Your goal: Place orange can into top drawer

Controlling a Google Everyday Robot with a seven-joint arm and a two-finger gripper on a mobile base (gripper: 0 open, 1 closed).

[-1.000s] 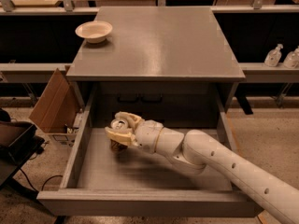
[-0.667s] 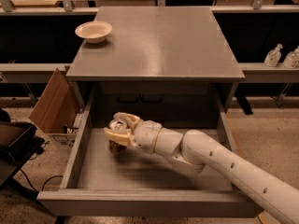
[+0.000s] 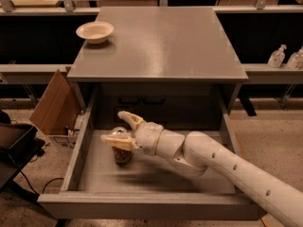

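The top drawer (image 3: 161, 176) is pulled out wide from the grey cabinet. The orange can (image 3: 123, 156) stands upright on the drawer floor, left of the middle, its silver top just showing behind a finger. My gripper (image 3: 112, 126) reaches into the drawer from the right and is open. One finger (image 3: 129, 118) points up and left behind the can. The other finger (image 3: 116, 141) lies across the front of the can's upper part. The can's base rests on the floor.
A cream bowl (image 3: 94, 31) sits on the cabinet top (image 3: 161, 41) at the back left. An open cardboard box (image 3: 54, 105) stands left of the drawer. Spray bottles (image 3: 277, 56) stand on a shelf at the right. My white arm crosses the drawer's right half.
The gripper's fingers have spread apart around the can. The can now stands on the drawer floor, no longer clamped. The arm has barely shifted.
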